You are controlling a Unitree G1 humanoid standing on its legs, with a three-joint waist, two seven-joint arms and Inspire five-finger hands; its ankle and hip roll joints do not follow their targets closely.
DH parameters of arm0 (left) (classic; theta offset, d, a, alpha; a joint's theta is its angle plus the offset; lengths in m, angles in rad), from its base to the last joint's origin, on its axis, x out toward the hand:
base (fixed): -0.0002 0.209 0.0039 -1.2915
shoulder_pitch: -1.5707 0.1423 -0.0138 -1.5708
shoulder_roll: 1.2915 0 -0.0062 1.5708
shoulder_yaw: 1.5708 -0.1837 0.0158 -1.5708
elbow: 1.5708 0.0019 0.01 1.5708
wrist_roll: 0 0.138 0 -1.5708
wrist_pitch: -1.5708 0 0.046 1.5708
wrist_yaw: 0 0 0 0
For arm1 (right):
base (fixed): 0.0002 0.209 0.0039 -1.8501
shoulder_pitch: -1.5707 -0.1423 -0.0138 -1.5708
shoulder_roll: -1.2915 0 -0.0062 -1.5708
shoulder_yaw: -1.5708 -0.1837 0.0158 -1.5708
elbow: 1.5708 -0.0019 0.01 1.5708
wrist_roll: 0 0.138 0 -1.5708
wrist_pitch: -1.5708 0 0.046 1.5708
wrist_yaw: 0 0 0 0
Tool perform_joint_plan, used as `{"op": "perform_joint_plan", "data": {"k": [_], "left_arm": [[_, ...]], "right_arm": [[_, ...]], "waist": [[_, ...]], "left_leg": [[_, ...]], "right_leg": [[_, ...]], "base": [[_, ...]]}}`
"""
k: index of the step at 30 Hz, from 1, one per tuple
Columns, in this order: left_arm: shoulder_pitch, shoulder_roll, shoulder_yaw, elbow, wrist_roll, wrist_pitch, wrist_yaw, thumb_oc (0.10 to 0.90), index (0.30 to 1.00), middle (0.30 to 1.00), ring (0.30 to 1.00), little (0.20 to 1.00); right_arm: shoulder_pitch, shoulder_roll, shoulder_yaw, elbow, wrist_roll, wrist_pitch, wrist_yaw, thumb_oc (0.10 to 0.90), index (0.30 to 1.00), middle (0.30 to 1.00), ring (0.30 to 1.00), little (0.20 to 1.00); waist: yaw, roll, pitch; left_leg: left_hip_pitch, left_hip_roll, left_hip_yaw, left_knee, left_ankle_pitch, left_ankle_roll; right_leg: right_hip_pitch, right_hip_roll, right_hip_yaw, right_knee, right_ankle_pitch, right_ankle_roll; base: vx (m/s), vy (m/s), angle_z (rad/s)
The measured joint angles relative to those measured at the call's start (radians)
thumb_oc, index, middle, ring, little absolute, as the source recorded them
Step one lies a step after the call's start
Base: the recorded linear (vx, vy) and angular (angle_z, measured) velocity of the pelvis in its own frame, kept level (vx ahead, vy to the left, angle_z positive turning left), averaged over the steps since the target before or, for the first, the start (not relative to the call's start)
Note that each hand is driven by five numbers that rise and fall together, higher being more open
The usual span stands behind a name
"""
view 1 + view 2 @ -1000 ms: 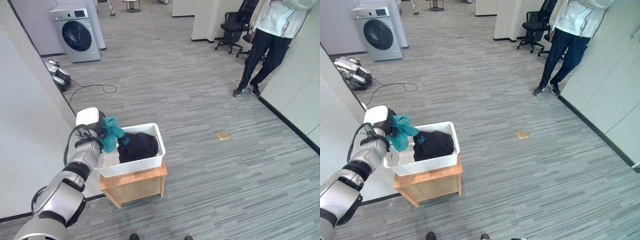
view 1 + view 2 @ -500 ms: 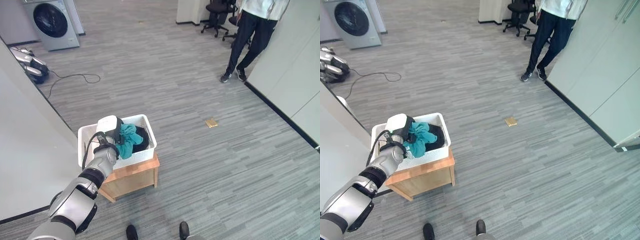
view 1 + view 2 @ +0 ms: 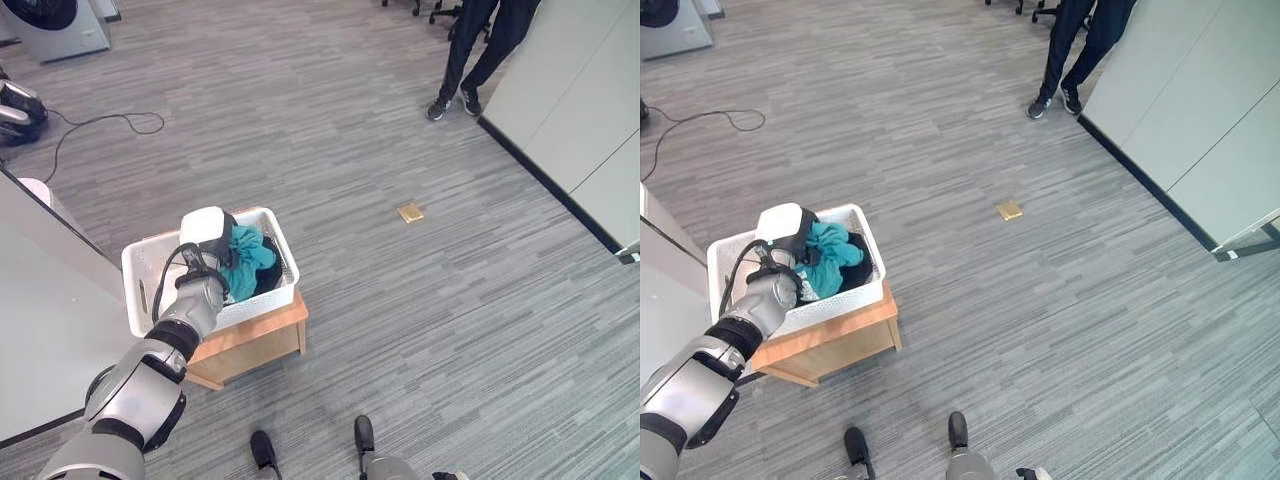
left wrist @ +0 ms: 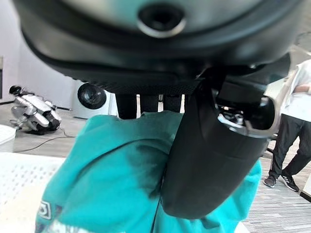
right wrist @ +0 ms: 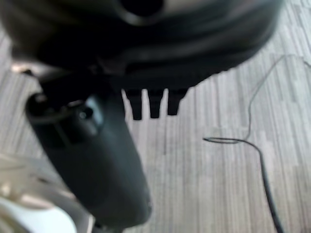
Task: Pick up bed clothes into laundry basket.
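A white laundry basket [image 3: 138,292] stands on a low wooden stand [image 3: 252,338] beside a white panel. A black garment [image 3: 272,276] lies in its right half. My left hand [image 3: 212,268] hangs over the basket's middle, shut on a teal cloth [image 3: 246,260] that bunches above the black garment. In the left wrist view the thumb [image 4: 204,160] presses the teal cloth [image 4: 107,184] against the fingers. My right hand [image 5: 97,160] shows in the right wrist view above bare floor, its fingers relaxed and holding nothing.
A person's legs [image 3: 468,60] stand at the far right by white cabinets [image 3: 575,110]. A small tan object [image 3: 409,212] lies on the grey floor. A washing machine [image 3: 55,20], a floor appliance [image 3: 15,108] and a loose cable [image 3: 100,125] are at the far left.
The camera has swung, shifting the whole picture. My left hand has carried the teal cloth from the basket's left rim to over its middle.
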Motion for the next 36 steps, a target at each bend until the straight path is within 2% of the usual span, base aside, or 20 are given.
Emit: {"op": "perform_joint_plan", "data": {"k": [5, 6, 7, 9, 16, 24, 29, 31, 32, 34, 36], "left_arm": [[-0.044, 0.017, -0.001, 0.001, 0.010, 0.003, 0.017, 0.400, 0.300, 0.300, 0.300, 0.300], [-0.046, 0.017, -0.005, 0.001, 0.011, 0.003, 0.018, 0.582, 0.573, 0.573, 0.573, 0.573], [-0.046, 0.017, -0.006, 0.001, 0.011, 0.003, 0.018, 0.800, 0.900, 0.900, 0.900, 0.900], [-0.064, 0.016, -0.031, 0.016, 0.016, 0.000, 0.021, 0.800, 0.900, 0.900, 0.900, 0.900], [-0.066, 0.016, -0.028, 0.020, -0.007, 0.000, 0.022, 0.800, 0.900, 0.900, 0.900, 0.900], [-0.066, 0.020, -0.004, -0.053, -0.025, -0.001, 0.040, 0.800, 0.900, 0.900, 0.900, 0.900], [-0.048, 0.024, 0.092, -0.283, -0.087, -0.019, 0.049, 0.800, 0.900, 0.900, 0.900, 0.900], [-0.024, 0.023, 0.121, -0.364, -0.114, -0.035, 0.063, 0.800, 0.900, 0.900, 0.900, 0.900], [0.008, 0.020, 0.144, -0.436, -0.149, -0.066, 0.074, 0.800, 0.900, 0.900, 0.900, 0.900], [0.092, 0.012, 0.192, -0.555, -0.228, -0.108, 0.076, 0.800, 0.900, 0.900, 0.900, 0.900], [0.121, 0.003, 0.191, -0.600, -0.287, -0.133, 0.060, 0.800, 0.900, 0.900, 0.900, 0.900]], "right_arm": [[-0.027, -0.001, 0.000, -0.001, 0.005, -0.006, -0.001, 0.800, 0.900, 0.900, 0.900, 0.900], [-0.030, -0.001, 0.000, -0.002, 0.005, -0.007, -0.001, 0.800, 0.900, 0.900, 0.900, 0.900], [-0.031, -0.001, 0.000, -0.002, 0.005, -0.007, -0.001, 0.800, 0.900, 0.900, 0.900, 0.900], [-0.053, 0.000, 0.000, -0.009, 0.027, -0.008, -0.001, 0.800, 0.900, 0.900, 0.900, 0.900], [-0.074, 0.000, 0.003, -0.040, 0.070, -0.025, -0.009, 0.800, 0.900, 0.900, 0.900, 0.900], [-0.078, -0.001, 0.002, -0.039, 0.073, -0.023, -0.011, 0.800, 0.900, 0.900, 0.900, 0.900], [-0.082, -0.015, 0.027, -0.047, 0.050, -0.002, -0.010, 0.800, 0.900, 0.900, 0.900, 0.900], [-0.092, -0.021, 0.040, -0.061, 0.034, 0.005, -0.011, 0.800, 0.900, 0.900, 0.900, 0.900], [-0.092, -0.032, 0.054, -0.079, 0.014, 0.020, -0.010, 0.800, 0.900, 0.900, 0.900, 0.900], [-0.092, -0.047, 0.076, -0.090, -0.009, 0.024, -0.008, 0.800, 0.900, 0.900, 0.900, 0.900], [-0.109, -0.058, 0.079, -0.088, -0.038, 0.029, -0.002, 0.800, 0.900, 0.900, 0.900, 0.900]], "waist": [[-0.005, -0.007, 0.044], [-0.006, -0.008, 0.050], [-0.006, -0.008, 0.052], [-0.006, -0.008, 0.074], [-0.001, -0.024, 0.083], [0.006, -0.024, 0.082], [0.032, -0.024, 0.078], [0.046, -0.017, 0.060], [0.060, -0.008, 0.040], [0.059, 0.002, 0.017], [0.088, 0.013, -0.011]], "left_leg": [[-0.016, -0.008, 0.018, 0.000, -0.004, 0.003], [-0.016, -0.009, 0.018, 0.000, -0.003, 0.005], [-0.016, -0.010, 0.018, 0.000, -0.002, 0.006], [-0.033, -0.016, 0.018, 0.000, -0.005, 0.011], [-0.045, -0.022, 0.013, 0.001, -0.006, 0.017], [-0.018, -0.030, -0.010, 0.000, -0.003, 0.020], [0.024, -0.031, -0.043, 0.000, -0.004, 0.021], [0.030, -0.031, -0.058, 0.000, -0.004, 0.021], [0.042, -0.031, -0.066, 0.000, -0.005, 0.021], [0.068, -0.032, -0.081, 0.000, -0.006, 0.022], [0.079, -0.031, -0.099, 0.000, -0.012, 0.019]], "right_leg": [[-0.026, -0.009, 0.012, 0.000, 0.003, 0.010], [-0.027, -0.011, 0.013, 0.000, 0.004, 0.010], [-0.027, -0.011, 0.013, 0.000, 0.005, 0.009], [-0.044, -0.017, 0.013, 0.006, 0.012, 0.009], [-0.053, -0.022, 0.003, 0.007, 0.017, 0.009], [-0.010, -0.032, -0.028, 0.006, 0.014, 0.013], [0.050, -0.032, -0.056, 0.006, 0.007, 0.013], [0.067, -0.032, -0.073, 0.000, 0.003, 0.014], [0.085, -0.032, -0.082, 0.000, -0.002, 0.017], [0.119, -0.031, -0.097, -0.001, -0.009, 0.018], [0.141, -0.029, -0.112, -0.001, -0.018, 0.012]], "base": [[0.03, 0.071, -0.09], [0.03, 0.094, -0.01], [0.03, 0.089, -0.01], [0.00, 0.040, 0.00], [0.00, 0.008, 0.01], [0.01, -0.006, 0.10], [-0.01, -0.073, 0.17], [0.01, -0.112, 0.20], [0.01, -0.111, 0.22], [0.02, -0.107, 0.26], [0.01, -0.139, 0.27]]}}
